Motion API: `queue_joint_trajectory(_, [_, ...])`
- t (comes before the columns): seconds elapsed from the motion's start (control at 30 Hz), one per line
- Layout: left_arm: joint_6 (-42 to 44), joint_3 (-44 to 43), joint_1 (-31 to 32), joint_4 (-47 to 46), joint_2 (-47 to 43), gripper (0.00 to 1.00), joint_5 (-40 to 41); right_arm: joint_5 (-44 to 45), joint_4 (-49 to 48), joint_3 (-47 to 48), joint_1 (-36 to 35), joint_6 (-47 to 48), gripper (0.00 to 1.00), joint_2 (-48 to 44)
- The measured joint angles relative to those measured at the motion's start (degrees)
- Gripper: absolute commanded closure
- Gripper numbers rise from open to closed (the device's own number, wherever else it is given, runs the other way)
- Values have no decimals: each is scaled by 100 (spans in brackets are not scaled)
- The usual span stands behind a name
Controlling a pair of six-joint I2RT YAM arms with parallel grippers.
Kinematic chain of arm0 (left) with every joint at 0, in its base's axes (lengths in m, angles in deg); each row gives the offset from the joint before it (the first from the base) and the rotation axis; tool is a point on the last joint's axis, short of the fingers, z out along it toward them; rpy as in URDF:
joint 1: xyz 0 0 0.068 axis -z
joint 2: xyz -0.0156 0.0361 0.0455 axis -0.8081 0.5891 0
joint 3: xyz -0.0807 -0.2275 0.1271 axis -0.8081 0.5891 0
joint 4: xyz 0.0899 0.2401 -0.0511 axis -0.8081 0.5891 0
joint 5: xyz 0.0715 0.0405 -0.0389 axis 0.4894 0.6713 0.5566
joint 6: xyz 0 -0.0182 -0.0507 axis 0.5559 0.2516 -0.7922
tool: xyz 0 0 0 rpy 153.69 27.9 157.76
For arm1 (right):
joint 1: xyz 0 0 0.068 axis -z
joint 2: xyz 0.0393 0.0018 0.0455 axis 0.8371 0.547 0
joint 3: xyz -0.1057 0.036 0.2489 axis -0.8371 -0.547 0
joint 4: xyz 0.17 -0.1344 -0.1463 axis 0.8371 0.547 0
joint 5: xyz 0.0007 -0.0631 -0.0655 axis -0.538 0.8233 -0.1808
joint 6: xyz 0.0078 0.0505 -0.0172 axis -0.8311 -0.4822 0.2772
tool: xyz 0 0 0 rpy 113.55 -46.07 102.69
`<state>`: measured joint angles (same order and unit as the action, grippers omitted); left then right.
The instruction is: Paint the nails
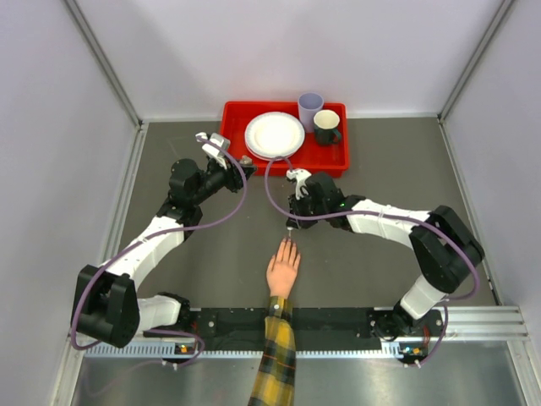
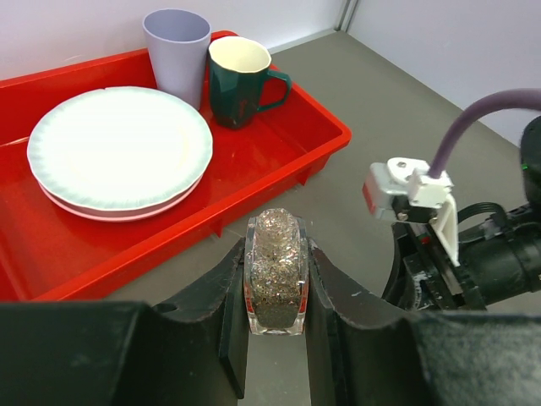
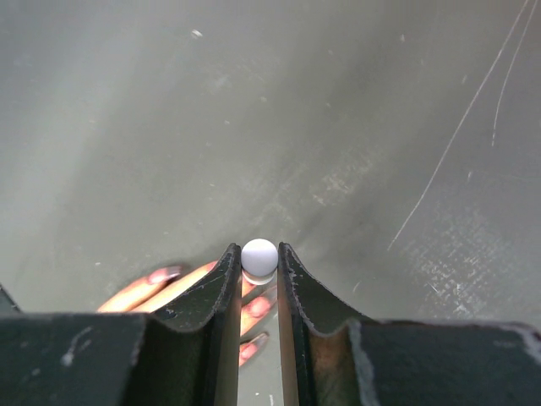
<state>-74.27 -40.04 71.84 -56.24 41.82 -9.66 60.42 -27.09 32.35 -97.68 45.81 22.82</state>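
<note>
A peach hand [image 1: 283, 271] in a yellow plaid sleeve [image 1: 275, 359] lies palm down on the table, fingers pointing away from the arm bases. Its nails [image 3: 258, 306] show pinkish in the right wrist view. Directly above them my right gripper [image 3: 258, 251] is shut on a small white round cap [image 3: 259, 258]; anything under the cap is hidden. In the top view this gripper [image 1: 291, 225] hangs just beyond the fingertips. My left gripper [image 2: 276, 250] is shut on a clear bottle of glitter [image 2: 275, 275], held up near the red tray and seen from above as the left gripper [image 1: 216, 145].
A red tray [image 1: 330, 159] stands at the back, holding a white plate [image 1: 274, 134], a lilac cup [image 1: 309, 110] and a dark green mug [image 1: 326, 127]. The right arm's wrist [image 2: 414, 190] is close to the left gripper's right side. Grey walls close in on both sides.
</note>
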Motion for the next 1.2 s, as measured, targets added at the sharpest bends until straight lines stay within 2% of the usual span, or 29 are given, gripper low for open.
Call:
queue_joint_trajectory(0.3, [-2,0,0,-4,-7,100,0,-162,-35,0,-280,4,100,-149])
queue_joint_trajectory(1.2, [0,2,0,-13,-70,100,0,-153,-118,0,-249,0,100,96])
